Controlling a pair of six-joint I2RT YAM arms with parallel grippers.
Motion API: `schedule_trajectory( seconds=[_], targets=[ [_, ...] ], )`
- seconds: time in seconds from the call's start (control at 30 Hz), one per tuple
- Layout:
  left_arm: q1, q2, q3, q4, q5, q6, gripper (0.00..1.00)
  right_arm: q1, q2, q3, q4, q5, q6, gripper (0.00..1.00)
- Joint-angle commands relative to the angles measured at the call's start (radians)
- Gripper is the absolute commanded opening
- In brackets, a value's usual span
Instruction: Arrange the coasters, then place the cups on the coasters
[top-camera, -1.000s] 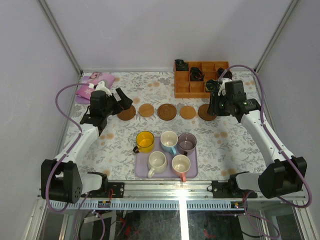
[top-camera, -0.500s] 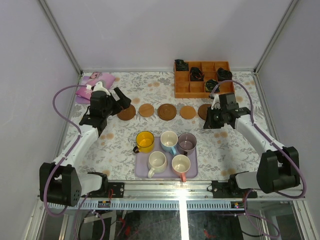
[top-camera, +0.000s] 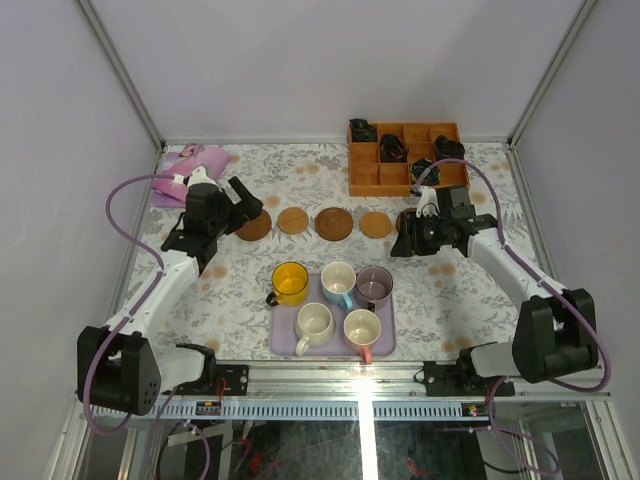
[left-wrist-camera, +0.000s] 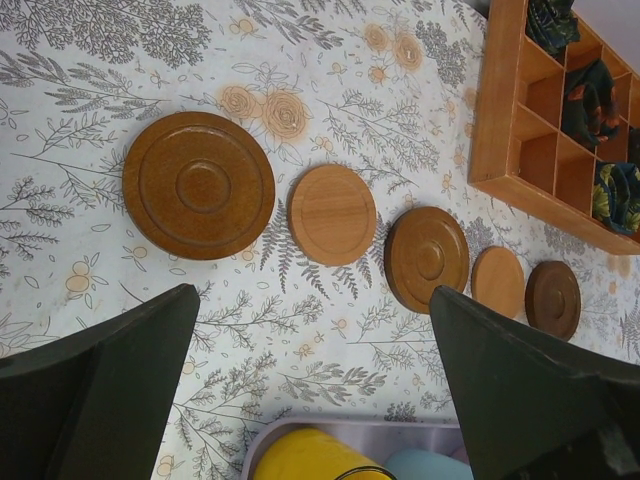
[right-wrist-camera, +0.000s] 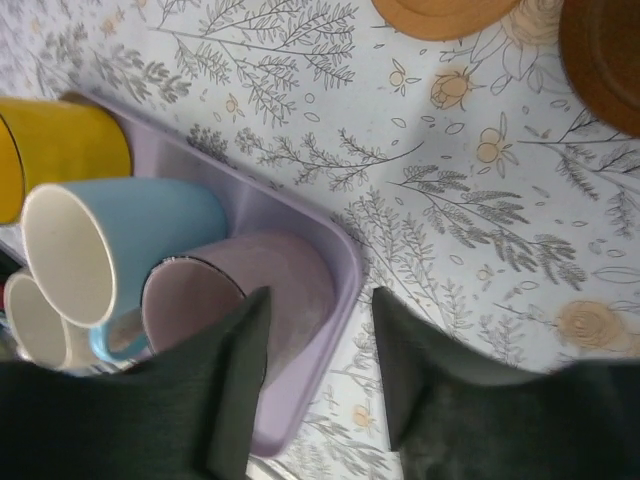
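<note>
Five coasters lie in a row across the table: dark (top-camera: 253, 226), tan (top-camera: 293, 220), dark (top-camera: 334, 223), tan (top-camera: 376, 224), and a dark one (top-camera: 410, 216) partly under my right arm. The left wrist view shows all of them, from the big ringed coaster (left-wrist-camera: 199, 184) to the far one (left-wrist-camera: 553, 298). The yellow cup (top-camera: 290, 283), blue cup (top-camera: 338, 281), purple cup (top-camera: 374, 286), cream cup (top-camera: 314, 325) and pink cup (top-camera: 361, 330) stand on the lavender tray (top-camera: 283, 345). My left gripper (top-camera: 245, 205) (left-wrist-camera: 312, 300) hangs open near the leftmost coaster. My right gripper (top-camera: 405, 240) (right-wrist-camera: 320, 310) is open and empty above the tray corner (right-wrist-camera: 340, 260) beside the purple cup (right-wrist-camera: 240, 290).
The orange compartment box (top-camera: 405, 160) with dark items stands at the back right, close behind the right arm. A pink and lavender bundle (top-camera: 190, 165) lies at the back left. The enclosure walls stand on both sides.
My right gripper has left the rightmost coaster and dropped nearer and leftward, toward the tray's far right corner. The left arm has hardly moved.
</note>
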Motion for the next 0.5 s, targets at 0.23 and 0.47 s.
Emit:
schedule_trajectory(
  seconds=[0.23,0.47],
  targets=[
    [-0.035,0.010,0.017,0.011,-0.026,0.033,1.00,0.056,-0.287,0.016,-0.233,0.048,0.008,0.82],
    [-0.059,0.030,0.023,0.014,-0.020,0.066,1.00,0.081,-0.346,0.044,-0.455,0.076,0.070,0.67]
  ],
)
